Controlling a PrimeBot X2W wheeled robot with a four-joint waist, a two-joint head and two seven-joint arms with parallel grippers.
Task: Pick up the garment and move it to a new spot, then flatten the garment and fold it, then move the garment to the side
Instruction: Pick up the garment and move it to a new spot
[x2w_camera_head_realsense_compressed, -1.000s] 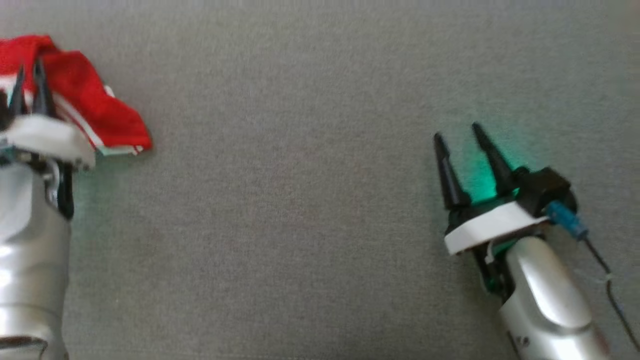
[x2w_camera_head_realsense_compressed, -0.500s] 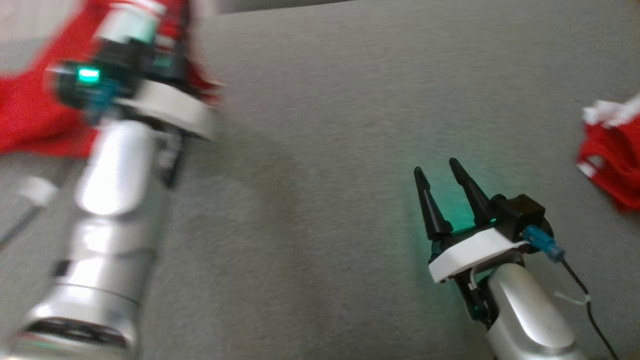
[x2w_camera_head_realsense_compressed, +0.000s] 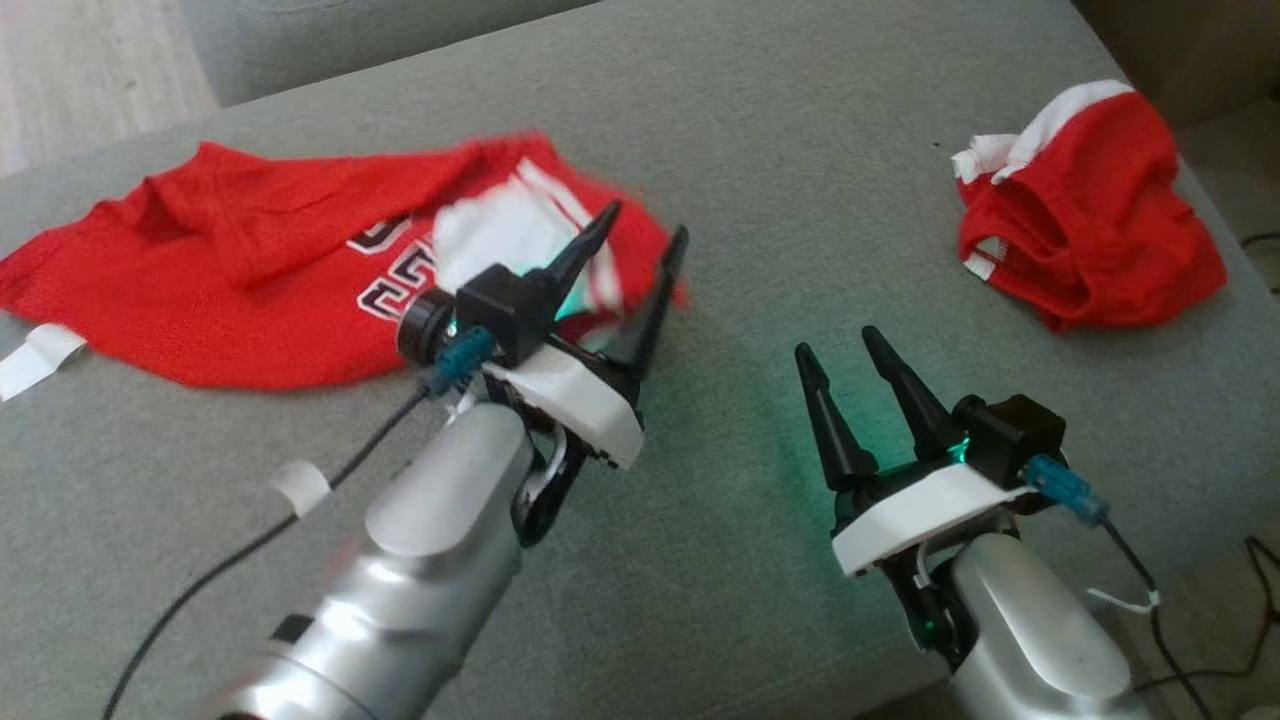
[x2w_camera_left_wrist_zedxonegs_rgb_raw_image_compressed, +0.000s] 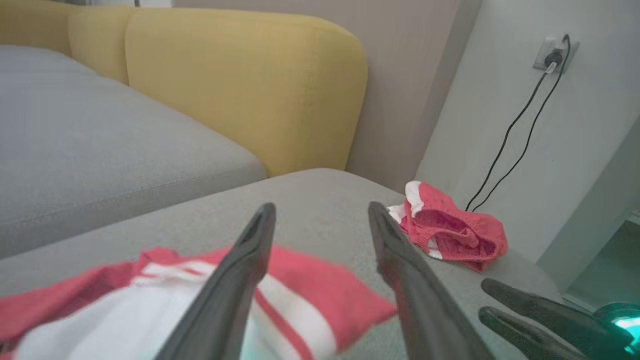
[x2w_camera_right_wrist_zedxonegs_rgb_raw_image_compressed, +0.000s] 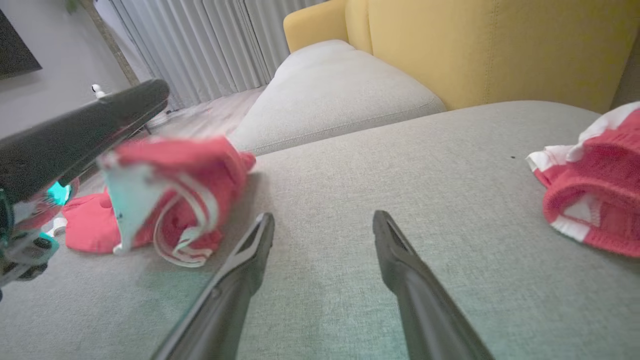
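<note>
Garment (x2w_camera_head_realsense_compressed: 230, 270) lay on the left half of the grey cushion (x2w_camera_head_realsense_compressed: 760, 150), red with white stripes and dark-edged lettering. Mostly spread out, with folds along the far edge. Its right end was bunched and blurred, white inner side showing. Left gripper (x2w_camera_head_realsense_compressed: 647, 220) sat over that right end, fingers wide apart, nothing between them. Could not tell whether the fingertips touched the cloth. Left wrist view had the striped end directly under and between the fingers (x2w_camera_left_wrist_zedxonegs_rgb_raw_image_compressed: 235, 290).

Right gripper (x2w_camera_head_realsense_compressed: 836, 341) was near the cushion's front edge, right of centre, over bare fabric. Also spread open, holding nothing, well apart from the garment. Green glow on the cushion just under it.

Red bundle (x2w_camera_head_realsense_compressed: 1090, 240) with white trim lay crumpled at the far right corner, clear of both grippers. Yellow sofa back (x2w_camera_left_wrist_zedxonegs_rgb_raw_image_compressed: 240, 85) stood behind the cushion. A cable ran down from a wall socket (x2w_camera_left_wrist_zedxonegs_rgb_raw_image_compressed: 552, 52) past the right corner.
</note>
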